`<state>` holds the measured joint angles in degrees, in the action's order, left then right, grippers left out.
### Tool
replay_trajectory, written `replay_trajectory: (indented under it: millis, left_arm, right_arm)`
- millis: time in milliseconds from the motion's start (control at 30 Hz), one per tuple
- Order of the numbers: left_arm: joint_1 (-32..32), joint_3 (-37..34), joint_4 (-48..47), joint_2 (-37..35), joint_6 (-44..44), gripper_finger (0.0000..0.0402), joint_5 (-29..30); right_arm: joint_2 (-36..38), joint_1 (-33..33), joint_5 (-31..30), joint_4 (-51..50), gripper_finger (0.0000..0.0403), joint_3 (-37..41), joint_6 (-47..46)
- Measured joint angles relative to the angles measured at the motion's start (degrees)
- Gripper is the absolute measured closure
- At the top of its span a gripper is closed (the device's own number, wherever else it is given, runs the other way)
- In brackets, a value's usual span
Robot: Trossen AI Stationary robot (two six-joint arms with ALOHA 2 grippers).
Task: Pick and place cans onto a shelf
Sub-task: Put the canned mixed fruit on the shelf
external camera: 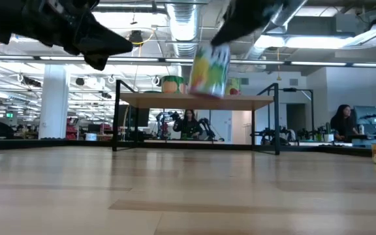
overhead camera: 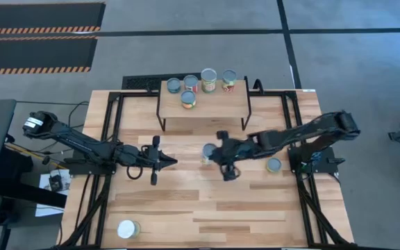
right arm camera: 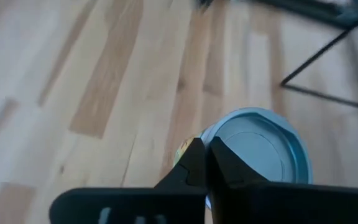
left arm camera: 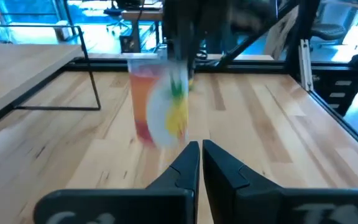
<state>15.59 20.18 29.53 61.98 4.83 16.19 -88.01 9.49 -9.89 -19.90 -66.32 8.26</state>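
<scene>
My right gripper (overhead camera: 214,154) is shut on a can (external camera: 209,70) with a yellow and green label and a silvery top, above the table in front of the shelf (overhead camera: 203,111). The shelf is a light-wood board on black legs and carries several cans (overhead camera: 191,84). My left gripper (overhead camera: 174,162) is shut and empty, hovering left of the held can, which shows blurred in the left wrist view (left arm camera: 160,102). One can (overhead camera: 273,164) stands on the table at the right. Another can (overhead camera: 128,229) stands near the near left corner. My right gripper holds the can at its top rim (right arm camera: 211,140), on one side of the silvery lid. The fingers (right arm camera: 191,163) are almost together there; one seems outside the wall and one over the lid. They come from above. The can hangs below them, tilted, clear of the table.
The shelf's thin black legs (overhead camera: 162,123) stand just beyond both grippers. The black frame rails (overhead camera: 110,139) run along both sides of the wood-plank table. People sit in the room beyond the table (external camera: 343,121).
</scene>
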Motion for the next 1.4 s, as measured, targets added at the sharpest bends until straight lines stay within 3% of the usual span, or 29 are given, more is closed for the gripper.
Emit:
replay_trajectory:
  millis: [333, 600, 967, 1400]
  left_arm:
    - [0.0, -6.5, 12.2, 0.0, 0.3, 0.0401, -2.1]
    - [-1.2, -6.5, 12.6, 0.0, 0.2, 0.0401, -1.8]
    - [-1.5, -6.5, 12.9, 0.0, -0.1, 0.0401, -2.0]
    - [-1.6, -6.5, 12.4, 0.0, -0.1, 0.0401, -1.9]
  right_arm:
    - [10.2, -2.9, -3.2, -6.9, 0.0394, -4.0, -2.2]
    - [8.6, -13.8, -3.4, -16.7, 0.0394, -12.5, 2.6]
    - [4.9, -29.3, -0.4, -24.5, 0.0392, -13.4, 4.8]
    - [3.2, -35.6, 1.7, -23.7, 0.0390, -13.5, 6.2]
